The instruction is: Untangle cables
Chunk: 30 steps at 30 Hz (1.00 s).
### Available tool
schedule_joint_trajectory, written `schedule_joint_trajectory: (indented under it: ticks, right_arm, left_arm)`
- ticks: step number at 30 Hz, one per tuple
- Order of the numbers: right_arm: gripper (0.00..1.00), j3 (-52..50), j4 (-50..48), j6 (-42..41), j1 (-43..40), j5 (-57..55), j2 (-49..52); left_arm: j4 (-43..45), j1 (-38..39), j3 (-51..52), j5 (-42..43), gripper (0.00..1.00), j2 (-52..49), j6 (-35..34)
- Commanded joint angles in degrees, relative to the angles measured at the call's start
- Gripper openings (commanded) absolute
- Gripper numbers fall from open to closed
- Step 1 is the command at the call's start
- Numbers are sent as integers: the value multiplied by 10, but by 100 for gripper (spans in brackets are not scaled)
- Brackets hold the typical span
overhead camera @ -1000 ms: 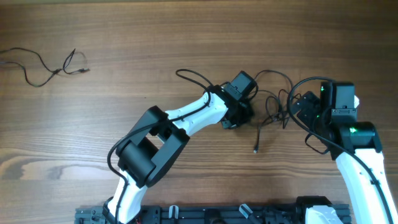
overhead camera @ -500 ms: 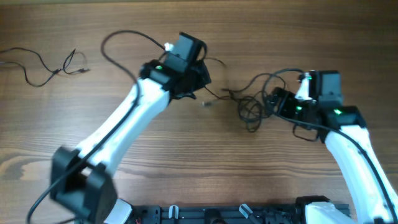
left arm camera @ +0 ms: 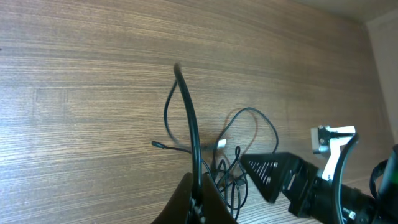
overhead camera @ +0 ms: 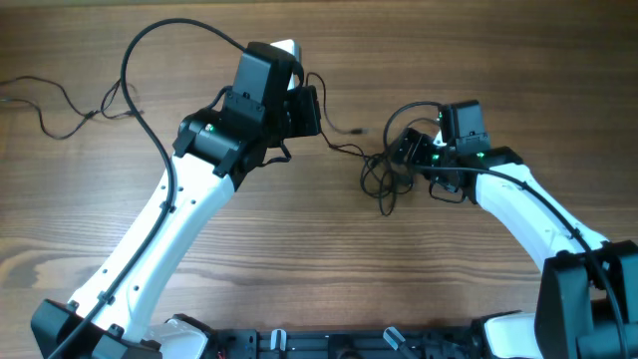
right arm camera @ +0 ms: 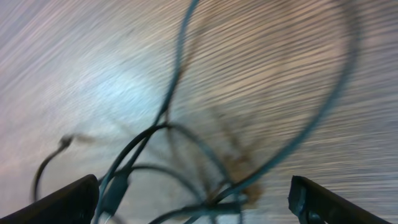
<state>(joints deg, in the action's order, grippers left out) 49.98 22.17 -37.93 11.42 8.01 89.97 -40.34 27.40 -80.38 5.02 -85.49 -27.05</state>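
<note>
While I watch from overhead, the counter (overhead camera: 329, 269) carries the work in its far half. The left tool (overhead camera: 307, 110) stands left of centre, its jaws pressed together on a single thin dark strand (left arm camera: 190, 124). In the left wrist view the strand leaves the closed fingertips (left arm camera: 198, 186) and arcs away over the wood grain. Below it lie further loops and a small plug end.

The main knot of cables (overhead camera: 384, 175) lies right of centre, just right of the left tool, as several overlapping loops flat on the counter. One thin run leads from the knot leftward to the left tool.

The right tool (overhead camera: 404, 150) sits at the right edge of the knot, over its far loops. Its jaws are spread wide and clamp nothing. In the right wrist view its two dark fingertips (right arm camera: 62, 202) show at the near corners, and blurred loops cross the gap between them. I cannot tell from that view whether either fingertip touches a loop.

A separate loose cable (overhead camera: 60, 105) lies at the far left of the counter. It is wavy, well apart from the knot, and neither tool touches it.
</note>
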Motion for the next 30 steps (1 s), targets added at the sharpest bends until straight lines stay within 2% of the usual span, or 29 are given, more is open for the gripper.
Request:
schedule_joint_trajectory:
  ticks: [1, 5, 6, 7, 11, 16, 18, 21, 23, 26, 30]
  right_arm:
    - [88, -1, -7, -73, 0, -61, 28]
    - [70, -1, -39, -72, 0, -32, 81]
    - [33, -1, -65, -72, 0, -7, 101]
    - [7, -1, -74, -73, -1, -3, 108]
    - [4, -1, -64, -59, -52, -3, 86]
    - [4, -1, 25, 72, -252, -3, 0]
    - [4, -1, 43, 127, -344, 13, -26]
    - [5, -1, 50, 169, -439, 91, -40]
    - [4, -1, 48, 169, -483, 151, -40]
    - [5, -1, 47, 175, -501, 187, -40]
    - [5, -1, 41, 216, -471, 263, -41]
  left_arm:
    - [0, -3, -2, 5, 4, 7, 13]
    - [1, -3, -2, 5, 4, 8, 14]
    - [1, -3, -2, 4, 4, 8, 14]
    - [1, -7, -3, -2, 4, 9, 14]
    - [0, -83, -3, -108, 4, 56, 13]
    - [8, -338, -3, -118, 4, 160, 11]
    - [10, -459, -3, -79, 4, 191, 11]
    - [10, -582, -3, 12, 4, 207, 9]
    - [8, -653, -3, 74, 4, 206, -4]
    - [11, -711, -3, 135, 4, 199, -10]
    - [23, -721, -3, 184, 4, 195, -11]
